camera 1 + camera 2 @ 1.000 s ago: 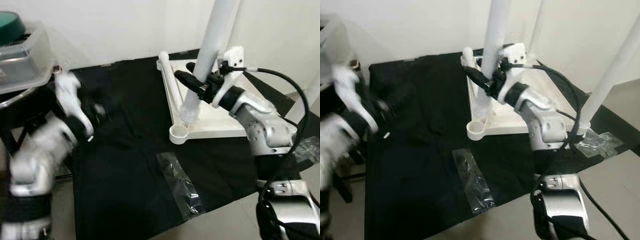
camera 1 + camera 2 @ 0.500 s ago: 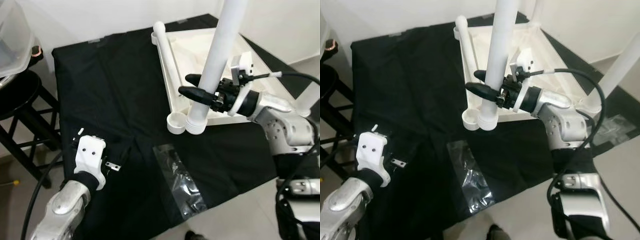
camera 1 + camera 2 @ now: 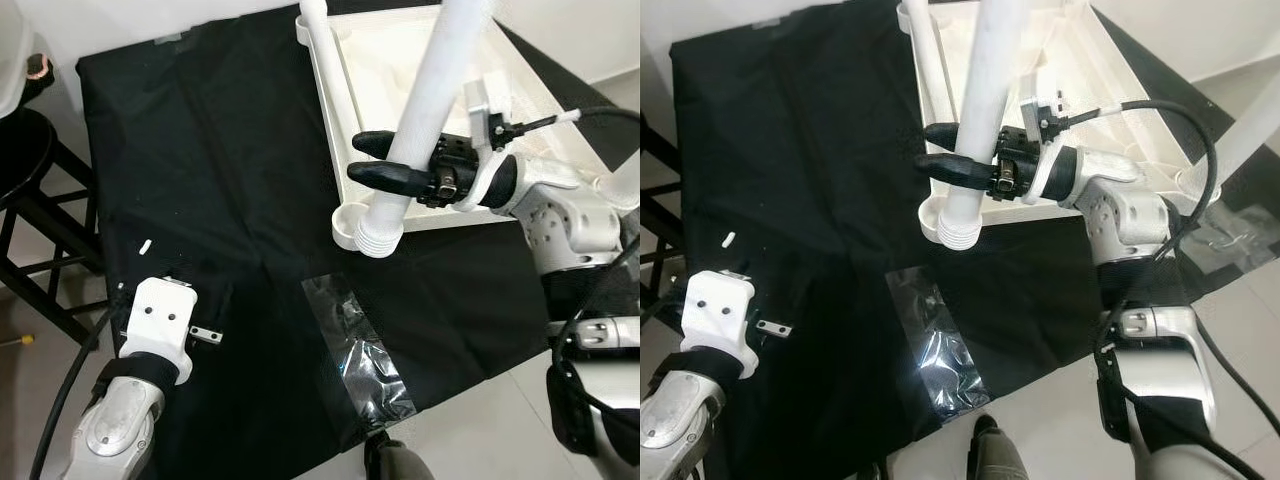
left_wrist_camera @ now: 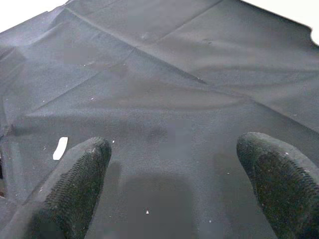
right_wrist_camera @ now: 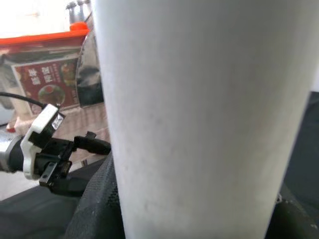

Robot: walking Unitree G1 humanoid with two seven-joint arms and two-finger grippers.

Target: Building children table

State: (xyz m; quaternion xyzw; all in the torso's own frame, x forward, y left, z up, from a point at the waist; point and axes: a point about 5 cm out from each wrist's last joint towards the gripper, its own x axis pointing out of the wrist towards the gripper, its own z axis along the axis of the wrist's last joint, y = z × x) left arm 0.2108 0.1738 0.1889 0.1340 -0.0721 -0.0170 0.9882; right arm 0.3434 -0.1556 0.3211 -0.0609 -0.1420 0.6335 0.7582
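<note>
An upturned white tabletop lies on a black cloth. My right gripper is shut on a white table leg, held nearly upright. The leg's ribbed lower end is right beside the round corner socket, touching its rim. In the right wrist view the leg stands between the two fingers. My left wrist hovers low over the cloth at the near left. The left gripper is open, with nothing between its fingers.
A clear plastic bag lies flat on the cloth near the front edge. A white scrap lies by my left wrist. A black stool stands at the left. Another leg rises at the right.
The camera has tipped further down. My left arm swung in from the left and settled low over the cloth. The right gripper kept its hold on the leg by the corner socket.
</note>
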